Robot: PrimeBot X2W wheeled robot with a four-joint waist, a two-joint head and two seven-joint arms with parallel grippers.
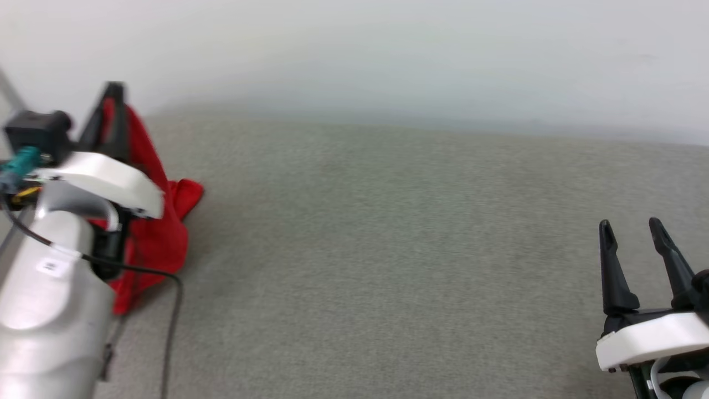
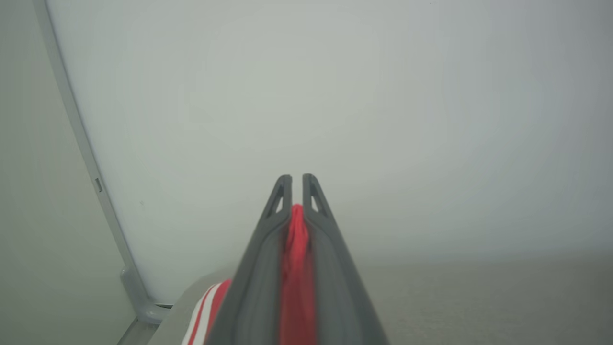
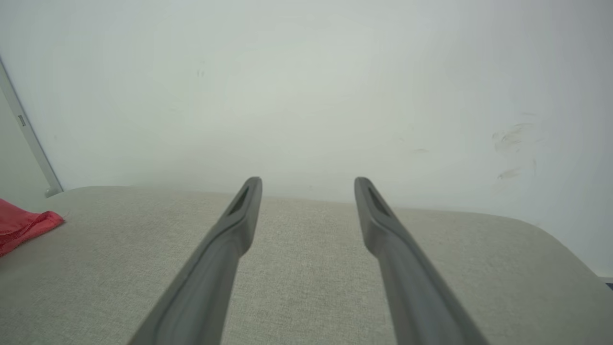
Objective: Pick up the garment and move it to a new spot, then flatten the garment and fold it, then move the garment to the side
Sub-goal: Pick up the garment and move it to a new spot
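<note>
The red garment [image 1: 158, 233] hangs in a bunch at the far left of the grey fabric surface [image 1: 388, 249], its lower part resting there. My left gripper [image 1: 113, 94] is raised and shut on the garment's upper edge. In the left wrist view red cloth [image 2: 297, 268] is pinched between the dark fingers [image 2: 258, 268], tips of the left gripper [image 2: 297, 179] nearly touching, and striped white-and-red trim [image 2: 208, 311] shows below. My right gripper [image 1: 631, 230] stands open and empty at the lower right, far from the garment. A red corner of the garment [image 3: 24, 225] lies at the right wrist view's left edge, beyond the right gripper [image 3: 308, 184].
A pale wall [image 1: 388, 50] rises behind the surface. A grey vertical rail [image 2: 91, 182] runs down the wall at the left corner. The surface's far right corner [image 3: 560, 239] is rounded. A black cable [image 1: 171, 310] hangs from my left forearm.
</note>
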